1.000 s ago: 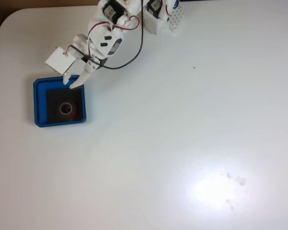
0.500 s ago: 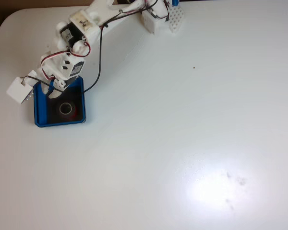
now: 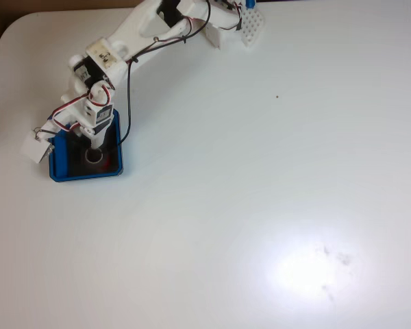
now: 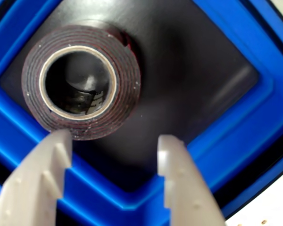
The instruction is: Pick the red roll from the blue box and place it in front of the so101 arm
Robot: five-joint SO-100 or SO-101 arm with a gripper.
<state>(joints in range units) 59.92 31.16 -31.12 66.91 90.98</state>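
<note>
In the wrist view the gripper (image 4: pixel 114 140) hangs with jaws apart, gripping nothing, its left tip at the edge of the red roll (image 4: pixel 125 80) — lying flat inside the blue box (image 4: pixel 236 136). In the fixed view the so101 arm (image 3: pixel 116 51) has swung further over the box since half a second ago.

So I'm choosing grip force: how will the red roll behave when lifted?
The red roll looks tightly wound, so probably stiff and light. Lying flat in the blue box, it shouldn't roll. The open end effector may slip on its curved rim.
</note>
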